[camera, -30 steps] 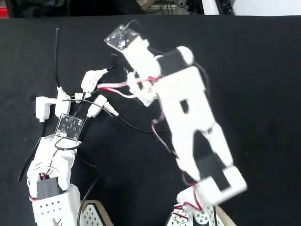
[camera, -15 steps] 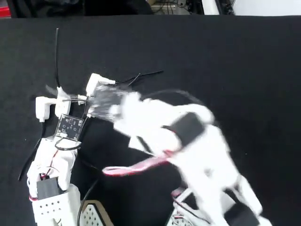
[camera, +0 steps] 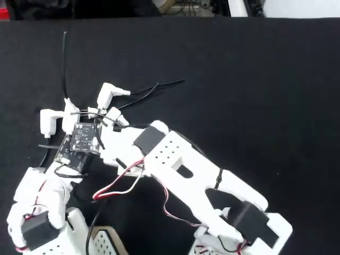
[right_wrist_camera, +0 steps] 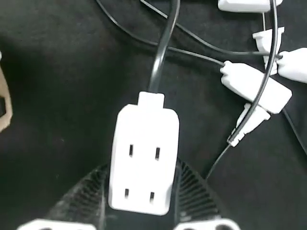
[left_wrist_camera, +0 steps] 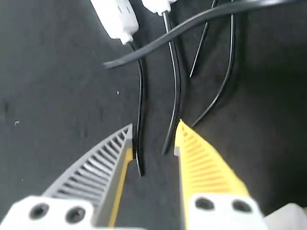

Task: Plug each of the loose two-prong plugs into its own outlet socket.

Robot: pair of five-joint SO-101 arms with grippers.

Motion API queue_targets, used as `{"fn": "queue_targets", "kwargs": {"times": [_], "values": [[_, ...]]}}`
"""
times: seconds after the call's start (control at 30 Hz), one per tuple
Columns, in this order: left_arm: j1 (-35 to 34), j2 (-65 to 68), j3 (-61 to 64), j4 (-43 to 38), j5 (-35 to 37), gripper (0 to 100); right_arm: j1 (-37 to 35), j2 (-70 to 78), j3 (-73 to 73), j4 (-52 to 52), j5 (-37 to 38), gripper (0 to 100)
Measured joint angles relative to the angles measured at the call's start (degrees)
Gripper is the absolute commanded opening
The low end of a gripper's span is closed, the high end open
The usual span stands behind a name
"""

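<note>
A white outlet block (right_wrist_camera: 144,158) with two pairs of slots sits between the black fingers (right_wrist_camera: 93,194) of my right gripper (right_wrist_camera: 144,168), which is shut on it; its black cord runs away from me. Just beyond it lie white two-prong plugs (right_wrist_camera: 254,87) among crossed black wires. My left gripper (left_wrist_camera: 154,125) hangs open low over the black table, and two thin black cords (left_wrist_camera: 170,91) pass between its grey and yellow fingers. Two white plug ends (left_wrist_camera: 115,17) lie a little ahead of it. From above, the plugs (camera: 109,91) cluster at the left, in front of both arms.
The right arm (camera: 180,170) lies diagonally from the near right edge across to the left arm (camera: 42,202), their wrists almost touching. Loose black wires (camera: 154,86) trail from the plug cluster. The black table (camera: 255,85) stretches bare to the right and far side.
The right arm swung from the far middle of the table down and left, ending beside the left arm's wrist. The left arm shifted slightly toward the near left.
</note>
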State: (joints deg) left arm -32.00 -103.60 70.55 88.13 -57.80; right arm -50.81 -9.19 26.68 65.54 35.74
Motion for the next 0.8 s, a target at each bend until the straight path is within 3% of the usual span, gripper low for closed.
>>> {"fn": "queue_targets", "kwargs": {"times": [0.4,0.6,0.8], "values": [[-10.0,0.2,-2.8,2.0,-15.2,15,4.0,-0.3,2.6,-2.5,0.3,4.6],[-13.2,-0.6,-4.2,4.7,-24.4,15,9.3,-4.5,4.4,-0.3,-0.5,4.6],[-18.0,-0.7,2.5,-1.1,-24.9,15,11.0,-9.1,7.1,0.1,-1.3,4.8]]}}
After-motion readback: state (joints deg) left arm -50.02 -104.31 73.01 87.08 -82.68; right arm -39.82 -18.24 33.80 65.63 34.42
